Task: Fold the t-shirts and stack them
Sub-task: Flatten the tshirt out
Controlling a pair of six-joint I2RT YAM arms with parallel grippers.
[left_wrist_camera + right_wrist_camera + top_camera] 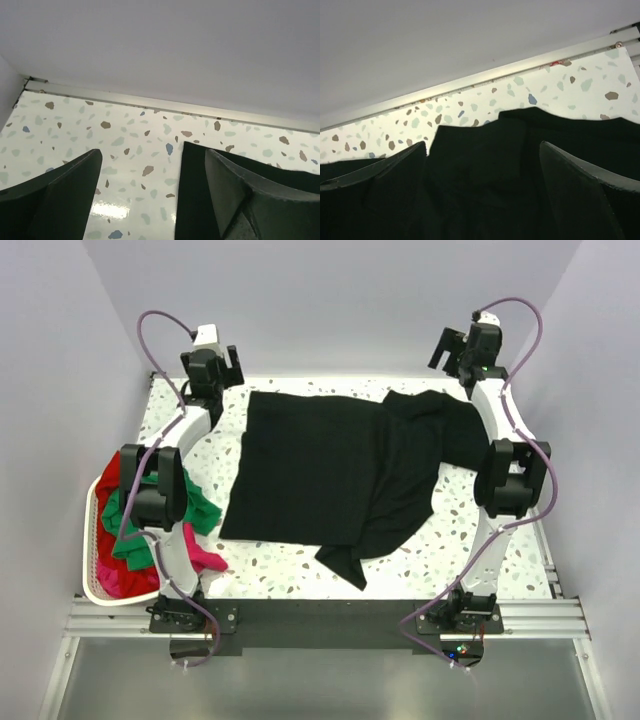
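Two arm bases (180,612): we are logging them at the near rail. Black t-shirt (320,475): lying mid-table on the speckled table (480,540), its left part smooth and squared, its right part rumpled, one sleeve reaching far-right. Green t-shirt (200,510), red t-shirt (108,480), magenta t-shirt (205,558): spilling from the white basket (92,540) at left. Left gripper (150,175): stretching far-left, jaws spread wide, empty, at the black shirt's far corner. Right gripper (482,165): stretching far-right, jaws wide, empty, over the cloth's far edge.

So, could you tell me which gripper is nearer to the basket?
Left. The left gripper is at the far left, beyond the basket on the same side; the right gripper is at the far right, across the black shirt.
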